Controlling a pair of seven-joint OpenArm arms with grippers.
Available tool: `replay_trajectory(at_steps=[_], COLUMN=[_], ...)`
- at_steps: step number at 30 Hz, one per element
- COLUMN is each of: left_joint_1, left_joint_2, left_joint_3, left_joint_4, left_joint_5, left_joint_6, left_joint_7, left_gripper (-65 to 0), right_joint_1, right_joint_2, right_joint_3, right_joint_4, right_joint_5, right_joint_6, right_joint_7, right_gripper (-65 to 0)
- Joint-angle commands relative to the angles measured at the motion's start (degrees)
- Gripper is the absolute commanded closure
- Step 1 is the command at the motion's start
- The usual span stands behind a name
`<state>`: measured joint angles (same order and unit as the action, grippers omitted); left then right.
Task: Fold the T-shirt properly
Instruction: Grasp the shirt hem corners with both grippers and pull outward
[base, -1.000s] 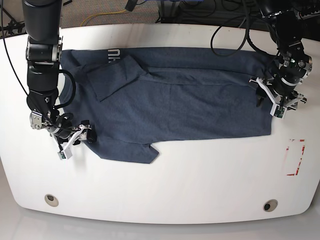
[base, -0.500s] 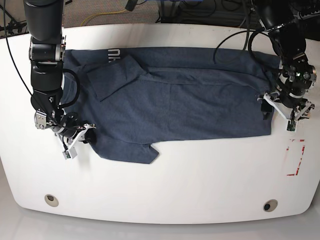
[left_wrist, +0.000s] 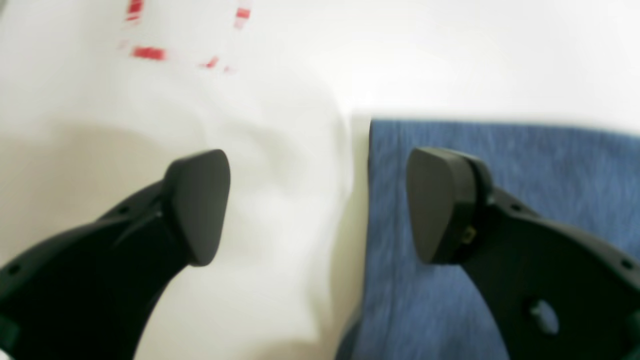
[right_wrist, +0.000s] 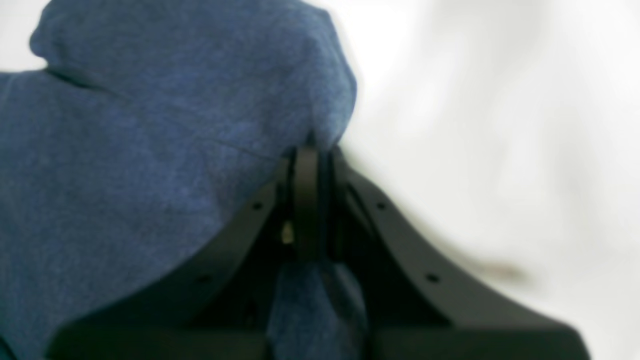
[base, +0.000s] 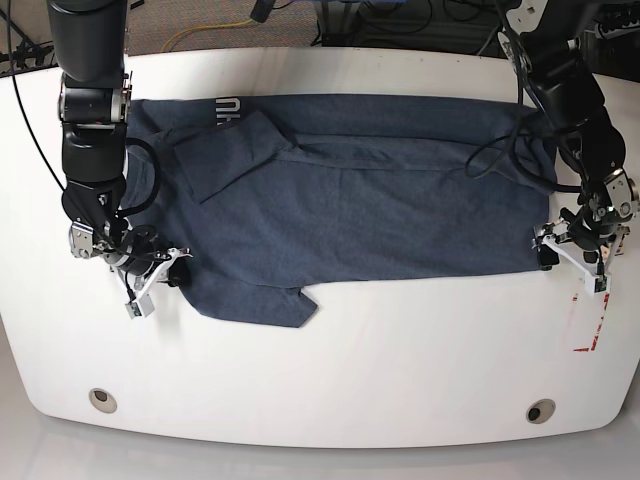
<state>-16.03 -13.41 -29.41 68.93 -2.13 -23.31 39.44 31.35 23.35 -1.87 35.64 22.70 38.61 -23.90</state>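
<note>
My right gripper (right_wrist: 307, 150) has just closed on a bunch of the T-shirt (right_wrist: 150, 150). On the left wrist view, my left gripper (left_wrist: 317, 205) has swung down, jaws wide, straddling the hem. From base, the T-shirt (base: 340, 200) lies spread on the table (base: 380, 370); both corners nearly secured for folding.

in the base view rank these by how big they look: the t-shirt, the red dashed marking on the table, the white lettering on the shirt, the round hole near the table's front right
1. T-shirt, by far the largest.
2. Red dashed marking.
3. White lettering and round hole: these look about alike, so I would not rank one over the other.
</note>
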Motion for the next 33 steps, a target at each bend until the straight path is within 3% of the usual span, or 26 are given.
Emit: replay_trajectory(at_steps=[1, 15, 19, 23, 33], left_joint_1=[-2.3, -4.2, -4.8, -6.2, -6.6], left_joint_2=[-0.8, 1.6, 2.2, 1.9, 1.9], left_joint_3=[0.4, 2.9, 4.0, 7.1, 7.6], left_joint_4=[-2.3, -6.9, -9.6, -13.1, -13.9], left_joint_5=[-0.5, -0.7, -0.7, -0.7, -0.5], left_joint_6=[0.0, 0.0, -0.2, -2.6, -2.8], left_joint_7=[-2.0, -2.2, -2.3, -4.4, -7.3], left_gripper=[-51.8, -49.7, -36.7, -27.2, -4.0], right_joint_1=[1.8, 1.8, 1.8, 1.8, 1.8], right_joint_2=[0.9, 0.9, 0.9, 0.9, 0.9], right_joint_3=[0.2, 0.2, 0.2, 0.2, 0.2], right_joint_4=[1.2, 1.2, 1.2, 1.2, 2.7], right_joint_5=[1.0, 1.0, 1.0, 1.0, 1.1], right_joint_6=[0.4, 0.4, 0.5, 0.5, 0.6], right_joint_7=[1.4, 1.4, 1.4, 1.4, 1.3], right_gripper=[-0.6, 0.0, 0.0, 0.0, 0.0])
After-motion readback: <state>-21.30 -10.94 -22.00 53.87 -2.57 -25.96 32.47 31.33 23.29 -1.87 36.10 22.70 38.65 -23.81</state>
